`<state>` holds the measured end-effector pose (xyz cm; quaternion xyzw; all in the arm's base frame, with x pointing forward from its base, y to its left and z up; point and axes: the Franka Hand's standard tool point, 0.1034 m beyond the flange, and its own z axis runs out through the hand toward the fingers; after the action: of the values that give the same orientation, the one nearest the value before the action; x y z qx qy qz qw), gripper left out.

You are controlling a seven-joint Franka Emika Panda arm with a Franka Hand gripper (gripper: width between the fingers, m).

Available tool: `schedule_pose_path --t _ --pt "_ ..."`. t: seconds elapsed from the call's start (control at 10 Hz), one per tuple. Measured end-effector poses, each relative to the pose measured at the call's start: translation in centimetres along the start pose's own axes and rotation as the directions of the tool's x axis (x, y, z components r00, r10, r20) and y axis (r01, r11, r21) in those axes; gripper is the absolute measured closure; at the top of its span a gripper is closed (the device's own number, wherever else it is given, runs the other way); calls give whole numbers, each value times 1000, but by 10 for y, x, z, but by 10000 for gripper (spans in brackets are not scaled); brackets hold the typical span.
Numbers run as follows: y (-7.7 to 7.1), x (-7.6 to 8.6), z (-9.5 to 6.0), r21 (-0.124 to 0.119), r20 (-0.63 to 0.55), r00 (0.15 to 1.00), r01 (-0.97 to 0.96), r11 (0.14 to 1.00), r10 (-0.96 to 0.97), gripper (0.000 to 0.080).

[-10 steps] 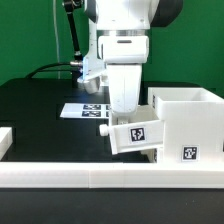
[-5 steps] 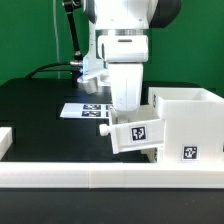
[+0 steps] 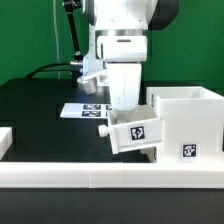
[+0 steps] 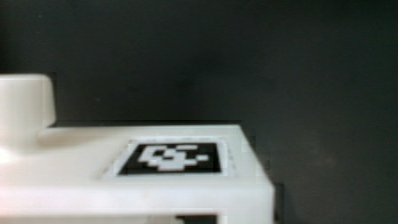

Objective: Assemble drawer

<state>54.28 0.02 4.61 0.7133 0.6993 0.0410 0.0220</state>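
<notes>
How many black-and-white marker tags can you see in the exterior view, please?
4, besides the marker board's own: one on the tilted white panel under the arm, three on the white drawer box. Others may be hidden.

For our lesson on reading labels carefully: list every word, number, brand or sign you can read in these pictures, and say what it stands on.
No words, numbers or brand names can be read.
Small drawer part: a black-and-white marker tag, a pattern, no text.
Drawer box: three more such tags.
Marker board: tags too small to read.
</notes>
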Motion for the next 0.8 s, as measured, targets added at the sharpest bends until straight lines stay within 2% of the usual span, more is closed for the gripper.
schedule_pose_path --t 0.3,0.4,0.6,0.7,0.8 --pt "0 0 0 0 0 1000 0 1000 0 755" --pt "-1 4 -2 -7 -2 1000 -8 1000 8 755" --pt "-3 10 -3 -3 0 999 -53 999 53 755" --pt "-3 11 -3 -7 2 998 -68 998 68 755" --pt "-4 11 -2 -27 8 998 -66 997 66 755"
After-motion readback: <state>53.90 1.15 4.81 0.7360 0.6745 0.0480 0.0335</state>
